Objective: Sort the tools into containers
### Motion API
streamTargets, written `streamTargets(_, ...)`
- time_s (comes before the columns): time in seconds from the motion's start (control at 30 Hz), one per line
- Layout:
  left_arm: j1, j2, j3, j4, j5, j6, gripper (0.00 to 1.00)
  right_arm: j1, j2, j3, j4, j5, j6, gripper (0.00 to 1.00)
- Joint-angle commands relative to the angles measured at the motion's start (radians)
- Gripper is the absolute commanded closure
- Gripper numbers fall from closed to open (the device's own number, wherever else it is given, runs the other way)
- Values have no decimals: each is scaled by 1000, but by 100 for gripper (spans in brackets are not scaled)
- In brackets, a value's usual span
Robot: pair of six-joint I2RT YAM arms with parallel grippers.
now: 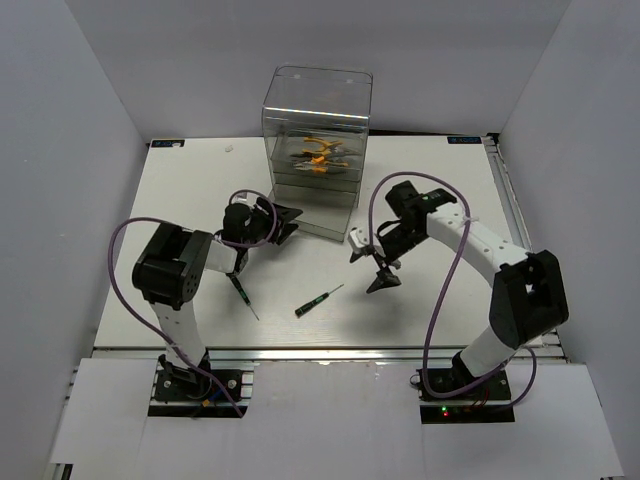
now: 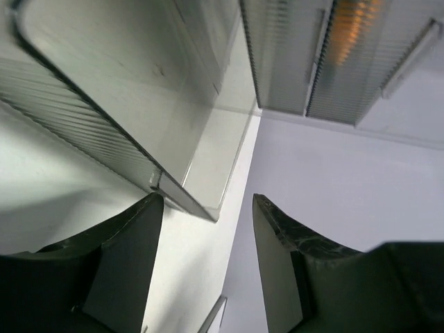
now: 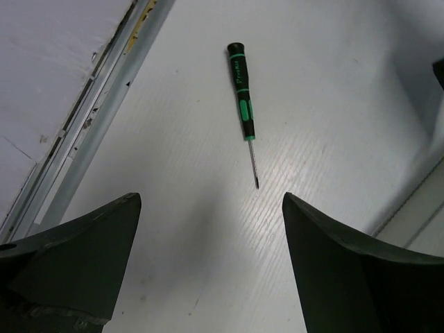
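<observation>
White desk, plain grey-white walls boxing it in on three sides, and a metal rail running along the near edge. The clear box of drawers stands mid-desk toward the far edge, and you can see orange-handled pliers sitting in one of its drawers.

The loose screwdriver lies flat near the middle of the near edge. Its long axis runs on a diagonal, black-green handle toward the near left, metal tip toward the far right. So the tip points pretty much straight at the right gripper, which hangs just off that end without touching it, jaws spread wide with nothing in them. What looks like a second slim screwdriver lies under the left arm, nearer the near-left side, thin end toward the near edge.

The left gripper is up by the box's near-left corner, well apart from both screwdrivers. Its jaws are partly apart and empty, with a drawer edge right in front of its fingers.
</observation>
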Motion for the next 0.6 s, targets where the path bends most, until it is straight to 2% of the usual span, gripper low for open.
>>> streamTargets(0.0,10,-108,17,-51,63,47,35,72,35,64,-42,45,-85,11)
streamTargets(0.1,13,-189,3,-133,73,95,35,139,82,83,-27,82,-59,12)
streamTargets(0.2,14,-300,0,-321,64,211,34,199,138,95,31,132,17,15)
streamTargets(0.37,24,-510,-17,-530,-7,369,34,268,190,106,143,196,137,19)
streamTargets(0.57,62,-695,2,-916,-146,547,33,352,279,127,324,313,301,24)
